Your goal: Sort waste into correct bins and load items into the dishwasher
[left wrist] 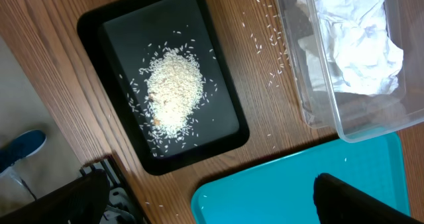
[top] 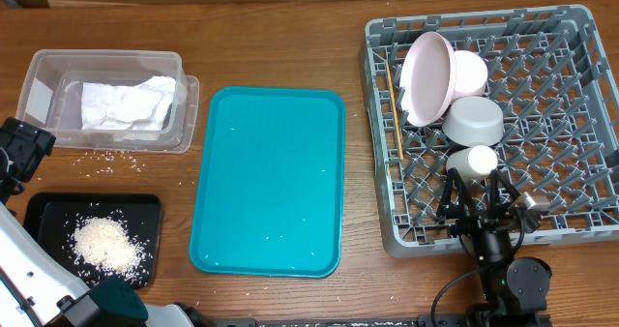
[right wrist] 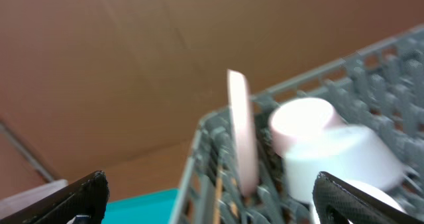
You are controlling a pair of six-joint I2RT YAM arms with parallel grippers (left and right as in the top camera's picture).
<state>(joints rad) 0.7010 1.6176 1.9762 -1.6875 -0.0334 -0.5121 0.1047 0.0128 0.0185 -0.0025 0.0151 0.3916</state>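
Note:
The grey dish rack [top: 571, 124] at the right holds the upright pinkish plate [top: 428, 77], the pink bowl [top: 471, 72], the grey-green bowl [top: 474, 121], the white cup [top: 481, 160] and the chopsticks [top: 393, 109]. My right gripper [top: 474, 199] is open and empty, just in front of the cup at the rack's near edge. The right wrist view is blurred and shows its fingers [right wrist: 212, 207] apart before the plate [right wrist: 238, 131] and bowls [right wrist: 331, 158]. The clear tub [top: 44, 66] holds napkins [top: 131, 103]. The black tray [top: 48, 211] holds rice [top: 102, 242]. My left gripper [left wrist: 212, 207] is open and empty.
The teal tray [top: 266, 182] lies between the bins and the rack. Loose rice grains [top: 114, 158] are scattered on the wood in front of the tub. The left arm [top: 21, 151] is at the table's left edge.

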